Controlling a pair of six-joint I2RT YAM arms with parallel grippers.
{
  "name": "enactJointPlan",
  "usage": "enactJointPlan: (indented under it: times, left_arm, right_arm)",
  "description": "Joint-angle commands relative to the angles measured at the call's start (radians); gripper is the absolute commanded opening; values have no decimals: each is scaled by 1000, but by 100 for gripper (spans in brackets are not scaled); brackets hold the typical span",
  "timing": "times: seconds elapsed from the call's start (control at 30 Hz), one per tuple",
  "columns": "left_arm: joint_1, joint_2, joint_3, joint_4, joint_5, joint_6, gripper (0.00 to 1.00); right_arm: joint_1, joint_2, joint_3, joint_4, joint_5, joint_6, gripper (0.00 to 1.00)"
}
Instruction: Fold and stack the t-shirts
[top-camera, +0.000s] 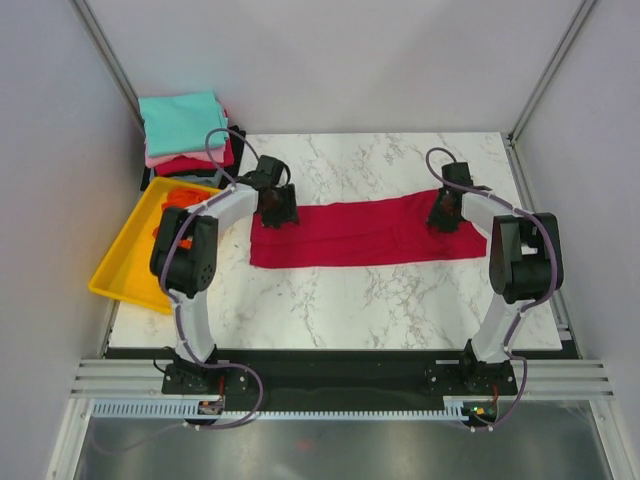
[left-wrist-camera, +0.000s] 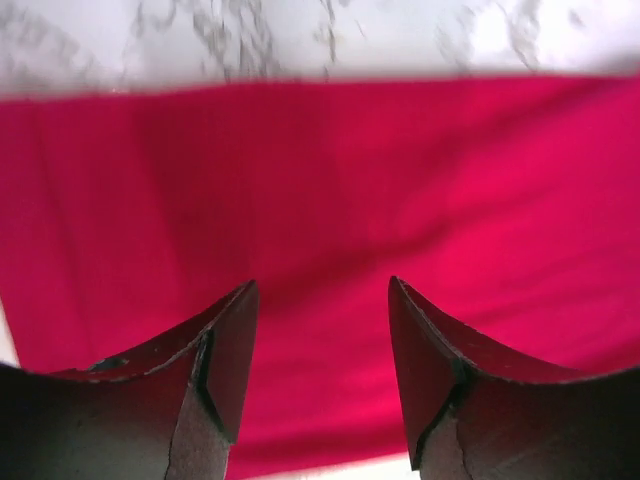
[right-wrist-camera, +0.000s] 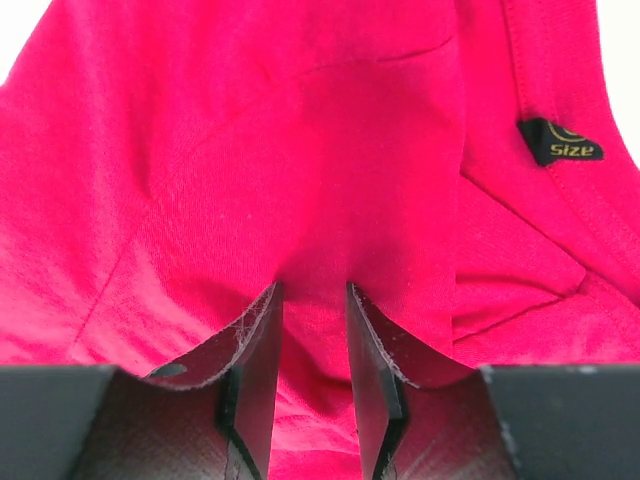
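A crimson red t-shirt (top-camera: 370, 235) lies folded into a long strip across the marble table. My left gripper (top-camera: 277, 212) hovers over its left end, jaws open and empty, with the cloth (left-wrist-camera: 330, 180) beneath the fingers (left-wrist-camera: 225, 340). My right gripper (top-camera: 443, 218) is at the right end, near the collar. Its jaws are partly open and opening, with the red cloth (right-wrist-camera: 300, 150) beneath them. A black size label (right-wrist-camera: 560, 142) shows at the collar.
A stack of folded t-shirts (top-camera: 185, 130), teal on top, then pink and red, sits at the back left corner. A yellow tray (top-camera: 135, 265) holding orange cloth (top-camera: 180, 195) lies on the left edge. Grey walls surround the table.
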Motion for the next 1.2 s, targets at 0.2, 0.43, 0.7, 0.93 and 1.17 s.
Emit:
enactJointPlan:
  times: [0.2,0.43,0.7,0.93,1.17]
  left_arm:
    - [23,248,224,-65,-63,-17,60]
    - [-16,72,-58,-3,-17,-65,60]
    - [-272,-143,-466,191,141,-295,60]
    - [-477,-185,-543,355,230,-501,60]
    - [-533,-280,-520,268,167,-483,59]
  right_arm:
    - [-93,310,309,-39,-98,6,40]
    - [-59,617,778,-162,-208,32,48]
    - [105,897,1272,-150,-375,52,85]
    - [193,947,1239,48,-518,121,89]
    - [216,932,1202,97,-477,124,89]
